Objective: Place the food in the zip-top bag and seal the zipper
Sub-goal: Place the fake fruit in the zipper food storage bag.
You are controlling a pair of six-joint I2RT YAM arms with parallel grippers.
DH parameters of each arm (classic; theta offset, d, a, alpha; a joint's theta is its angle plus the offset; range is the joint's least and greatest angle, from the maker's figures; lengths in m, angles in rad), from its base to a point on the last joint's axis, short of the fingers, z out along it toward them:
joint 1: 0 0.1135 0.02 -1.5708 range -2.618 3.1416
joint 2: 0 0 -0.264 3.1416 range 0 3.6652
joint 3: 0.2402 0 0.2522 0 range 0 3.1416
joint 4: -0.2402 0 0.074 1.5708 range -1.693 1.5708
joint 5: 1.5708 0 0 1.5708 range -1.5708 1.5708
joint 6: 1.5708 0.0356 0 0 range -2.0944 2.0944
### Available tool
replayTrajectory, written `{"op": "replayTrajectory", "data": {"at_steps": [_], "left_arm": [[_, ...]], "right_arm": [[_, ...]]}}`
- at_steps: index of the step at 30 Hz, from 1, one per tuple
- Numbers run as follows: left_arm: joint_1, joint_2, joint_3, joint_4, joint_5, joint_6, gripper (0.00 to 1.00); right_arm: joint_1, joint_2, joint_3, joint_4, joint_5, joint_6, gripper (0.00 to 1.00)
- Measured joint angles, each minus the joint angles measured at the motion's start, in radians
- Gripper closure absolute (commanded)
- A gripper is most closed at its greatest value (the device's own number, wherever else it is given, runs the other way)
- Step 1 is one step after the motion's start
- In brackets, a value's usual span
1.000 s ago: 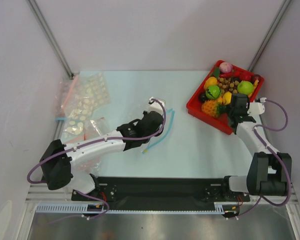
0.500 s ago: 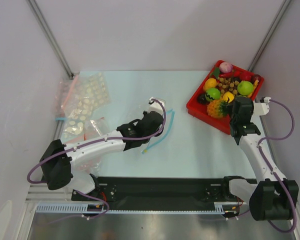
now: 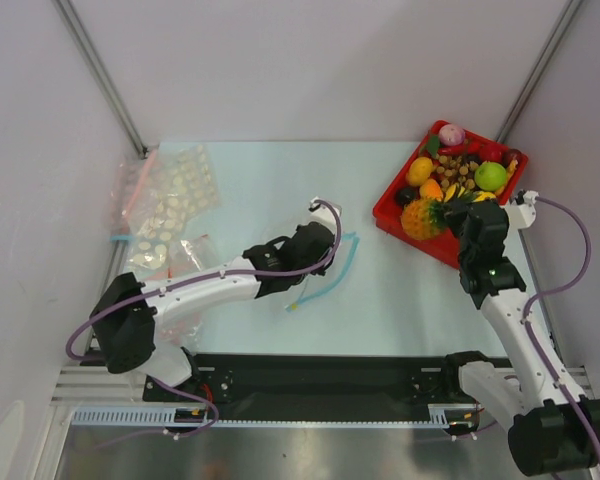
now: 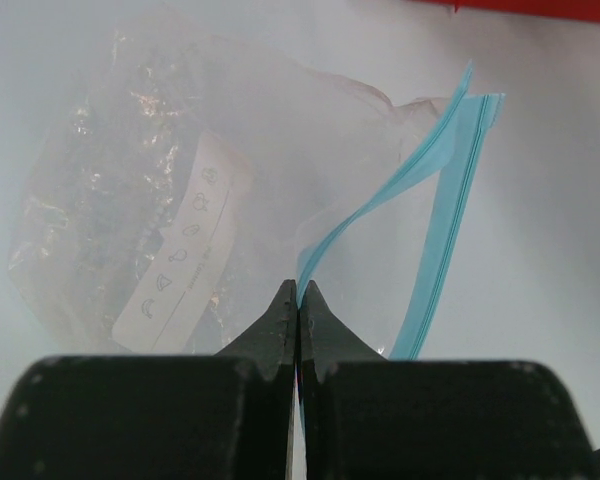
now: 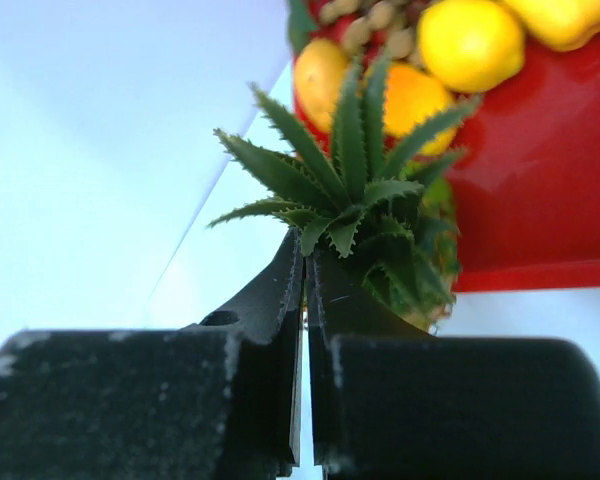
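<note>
My left gripper (image 3: 327, 250) (image 4: 298, 292) is shut on one light-blue lip of the zipper (image 4: 448, 200) of the clear zip-top bag (image 4: 170, 200). The bag lies crinkled on the table, its mouth parted, with the other lip on the table (image 3: 332, 275). My right gripper (image 3: 454, 212) (image 5: 305, 248) is shut on the green leaves of the orange pineapple (image 3: 420, 219) (image 5: 355, 190) and holds it over the near-left edge of the red tray (image 3: 444, 252). The other toy foods stay in the tray, among them a green fruit (image 3: 491, 176), yellow pieces (image 5: 470, 42) and a dark piece (image 3: 407, 196).
Several other clear bags with pink or red strips (image 3: 165, 205) lie at the table's left edge. The red tray (image 5: 550, 190) stands at the back right. Metal frame posts (image 3: 105, 80) rise at both back corners.
My right gripper has lifted the pineapple by its leaves and drawn it toward the tray's near-left edge. My left arm has shifted slightly right, still holding the zipper lip.
</note>
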Motion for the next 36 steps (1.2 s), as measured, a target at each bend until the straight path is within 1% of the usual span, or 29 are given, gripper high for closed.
{"op": "replayTrajectory", "data": {"at_steps": [6,13,19,24,28,36], "left_arm": [[0.0,0.016,0.016,-0.023,0.045,0.0,1.0],[0.0,0.064,0.114,-0.042,0.091,-0.004,1.0],[0.006,0.14,0.225,-0.094,0.133,-0.031,1.0],[0.026,0.195,0.317,-0.132,0.19,-0.063,1.0],[0.051,0.22,0.36,-0.148,0.237,-0.089,1.0],[0.115,0.222,0.365,-0.139,0.379,-0.155,1.0]], "right_arm": [[0.065,-0.132,-0.036,-0.004,-0.024,-0.028,1.0],[0.15,-0.277,-0.075,0.011,-0.052,-0.084,1.0],[0.224,-0.363,-0.089,0.065,-0.097,-0.158,1.0],[0.256,-0.43,-0.118,0.16,-0.168,-0.201,1.0],[0.27,-0.455,-0.156,0.231,-0.219,-0.212,1.0],[0.295,-0.438,-0.249,0.344,-0.312,-0.205,1.0]]}}
